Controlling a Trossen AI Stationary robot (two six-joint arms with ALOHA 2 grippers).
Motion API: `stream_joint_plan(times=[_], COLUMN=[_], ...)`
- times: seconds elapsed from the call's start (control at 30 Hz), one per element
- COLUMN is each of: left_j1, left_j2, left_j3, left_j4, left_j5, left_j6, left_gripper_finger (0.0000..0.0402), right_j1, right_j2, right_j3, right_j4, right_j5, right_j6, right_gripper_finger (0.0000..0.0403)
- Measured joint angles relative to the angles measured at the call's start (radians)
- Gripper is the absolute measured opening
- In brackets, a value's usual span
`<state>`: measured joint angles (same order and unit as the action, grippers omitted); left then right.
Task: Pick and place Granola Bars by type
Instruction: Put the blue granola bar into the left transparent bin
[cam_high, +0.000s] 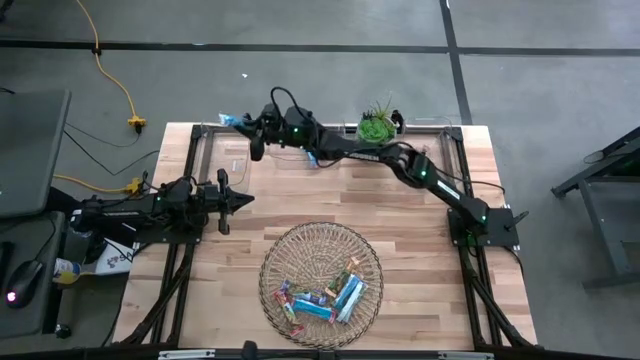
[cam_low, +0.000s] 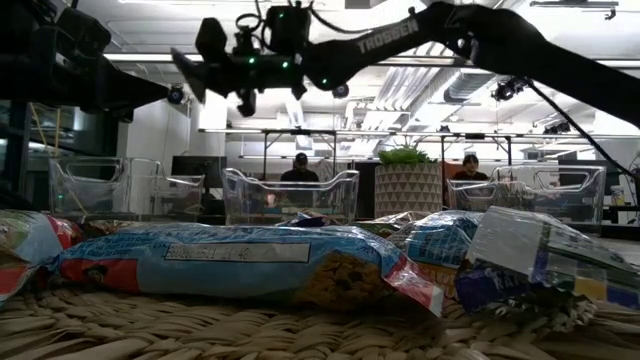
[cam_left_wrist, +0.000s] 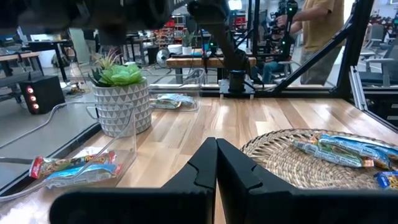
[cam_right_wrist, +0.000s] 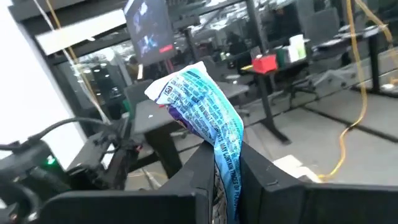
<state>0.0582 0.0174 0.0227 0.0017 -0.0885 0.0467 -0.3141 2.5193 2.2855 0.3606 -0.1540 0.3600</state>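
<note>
Several granola bars, blue-and-white and tan, lie in the round woven basket; the low view shows them up close. My right gripper reaches over the table's far left corner, raised high, shut on one blue-and-white bar. My left gripper hangs shut and empty over the table's left side, left of the basket. More bars lie in a clear bin beside the plant. My right gripper pinches the blue-and-white bar between its two fingers, on the wrapper's lower half. The bar's free end sticks out past the fingertips. The bar is lifted clear of the table.
A small green plant in a patterned pot stands at the far edge, right of centre. Clear bins line the far edge; one more holds bars. People show in the room behind. Bare wood lies between basket and bins.
</note>
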Motion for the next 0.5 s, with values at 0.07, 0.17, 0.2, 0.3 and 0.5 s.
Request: stream_joint_plan(times=[0.07,0.17,0.2,0.3,0.5], left_j1=[0.000,0.000,0.000,0.000,0.000], left_j2=[0.000,0.000,0.000,0.000,0.000], left_j3=[0.000,0.000,0.000,0.000,0.000], left_j4=[0.000,0.000,0.000,0.000,0.000], left_j5=[0.000,0.001,0.001,0.001,0.001], left_j6=[0.000,0.000,0.000,0.000,0.000], left_gripper_finger=[0.0003,0.0003,0.0003,0.0003,0.0003], right_j1=[0.002,0.006,0.006,0.007,0.007], right_j2=[0.024,0.063,0.078,0.108,0.147], right_j3=[0.016,0.025,0.025,0.025,0.026], right_j4=[0.004,0.000,0.004,0.010,0.064], right_j5=[-0.014,-0.016,-0.016,-0.016,-0.011], right_j6=[0.021,0.055,0.064,0.096,0.148], right_gripper_finger=[0.0031,0.0030,0.0029,0.0027,0.0031])
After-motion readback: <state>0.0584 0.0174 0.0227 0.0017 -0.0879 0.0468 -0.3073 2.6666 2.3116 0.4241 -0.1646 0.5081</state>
